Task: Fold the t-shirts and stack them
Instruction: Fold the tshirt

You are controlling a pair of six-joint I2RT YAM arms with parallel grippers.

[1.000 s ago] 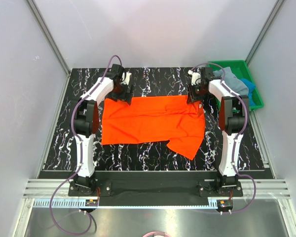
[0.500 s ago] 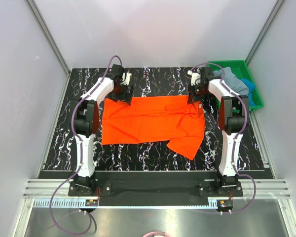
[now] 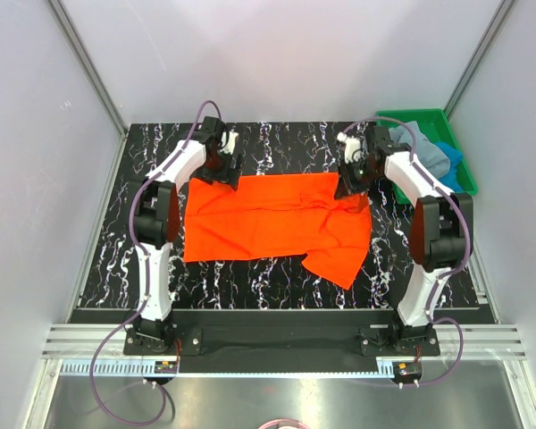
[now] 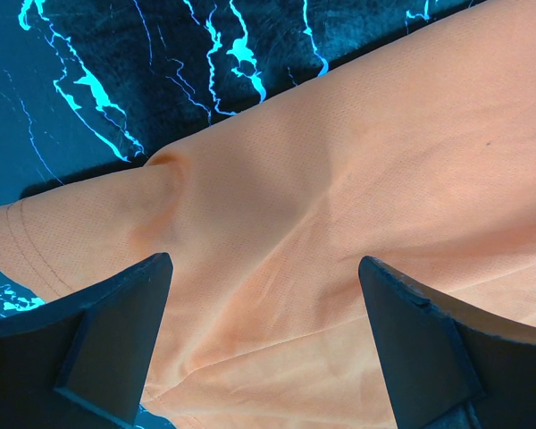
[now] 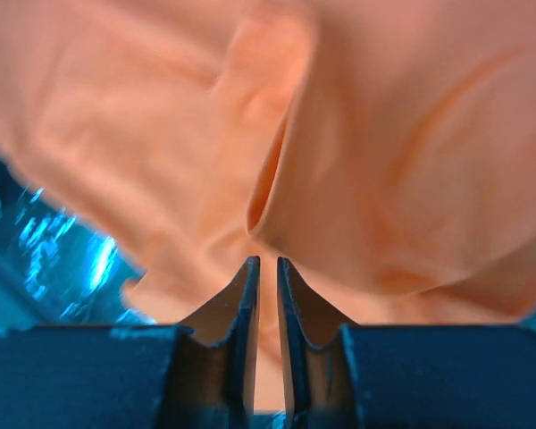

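T-shirt [image 3: 277, 219] of orange fine-knit cloth lies creased.

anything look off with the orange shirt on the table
The orange t-shirt is not lying square. Its near right corner juts out as a slanted flap past the rest of the near hem, and creases run across the right half. Nothing looks damaged or spilled.

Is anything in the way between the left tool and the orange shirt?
No, nothing visible is. The left tool hangs open right over the far left corner of the orange t-shirt. Its wrist view shows only bare orange cloth in the gap between its two fingers.
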